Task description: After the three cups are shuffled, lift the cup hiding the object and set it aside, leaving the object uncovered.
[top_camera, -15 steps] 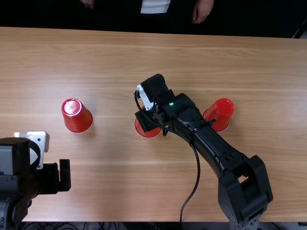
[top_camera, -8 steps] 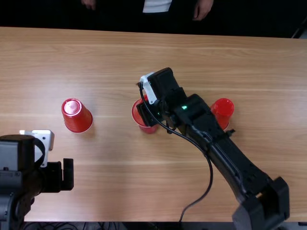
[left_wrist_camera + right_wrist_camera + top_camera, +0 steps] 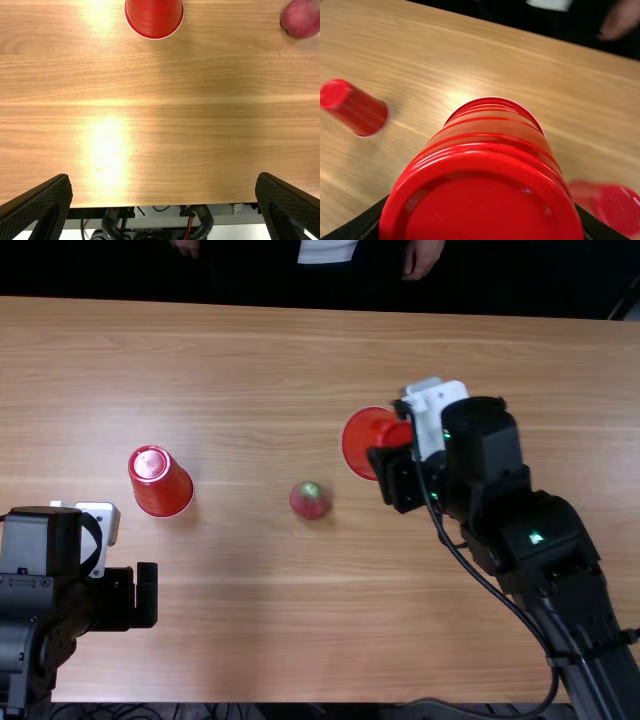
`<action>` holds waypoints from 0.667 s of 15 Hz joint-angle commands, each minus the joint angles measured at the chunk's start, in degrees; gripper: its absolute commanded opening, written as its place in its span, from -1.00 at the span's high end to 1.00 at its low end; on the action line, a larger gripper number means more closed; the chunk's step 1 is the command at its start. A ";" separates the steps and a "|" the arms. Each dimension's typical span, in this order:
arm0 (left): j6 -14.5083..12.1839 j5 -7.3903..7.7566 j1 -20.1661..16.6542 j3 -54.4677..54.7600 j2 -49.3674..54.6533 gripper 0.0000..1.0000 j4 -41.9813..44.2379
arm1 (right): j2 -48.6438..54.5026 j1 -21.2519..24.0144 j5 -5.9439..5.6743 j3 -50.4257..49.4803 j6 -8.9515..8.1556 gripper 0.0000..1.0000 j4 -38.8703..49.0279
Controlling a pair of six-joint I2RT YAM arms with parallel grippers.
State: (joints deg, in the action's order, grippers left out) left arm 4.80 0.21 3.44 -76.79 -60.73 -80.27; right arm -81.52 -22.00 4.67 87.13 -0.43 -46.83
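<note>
R gripper (image 3: 392,462) is clamping its fingers on tilted red cup (image 3: 362,440) above table (image 3: 300,360); fruit (image 3: 310,499) is lying uncovered; L gripper (image 3: 162,200) is holding fingers apart.

My right arm (image 3: 520,530) reads as a chain of chunky matte black housings with rounded edges, and a small green status light (image 3: 537,537) glows on one of its segments. A white plastic block (image 3: 435,400) is mounted at its wrist, and a thin black cable (image 3: 450,545) runs loosely alongside the links. My left arm (image 3: 40,590) is the same black but boxier, with a white block (image 3: 98,525) of its own near the wrist. On my left gripper (image 3: 162,182) I see two flat black fingers (image 3: 37,210), each with rounded corners and a fine dimpled texture across its face. My right gripper (image 3: 480,232) shows the same black at its finger edges.
</note>
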 commanded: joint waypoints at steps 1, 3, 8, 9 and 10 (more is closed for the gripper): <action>0.16 -0.10 0.51 0.24 -0.27 -1.00 0.01 | 1.89 1.43 -0.13 -4.08 -0.10 0.85 -0.69; 0.16 -0.10 0.51 0.07 -0.35 -1.00 0.01 | 4.87 3.81 -0.24 -9.61 0.32 0.84 -1.75; 0.05 -0.21 0.60 0.07 -0.97 -1.00 0.01 | 6.28 5.65 -0.45 -22.01 0.22 0.84 -1.12; 0.05 -0.21 0.60 0.24 -0.97 -1.00 0.01 | 6.19 5.65 -0.45 -23.94 0.22 0.83 -1.01; 0.05 -0.21 0.60 0.33 -0.97 -1.00 0.01 | 6.11 5.48 -0.34 -25.43 0.22 0.82 -0.91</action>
State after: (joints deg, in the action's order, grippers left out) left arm 4.78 0.21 3.42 -76.79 -61.49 -80.25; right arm -76.84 -17.08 4.49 62.59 -0.16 -48.12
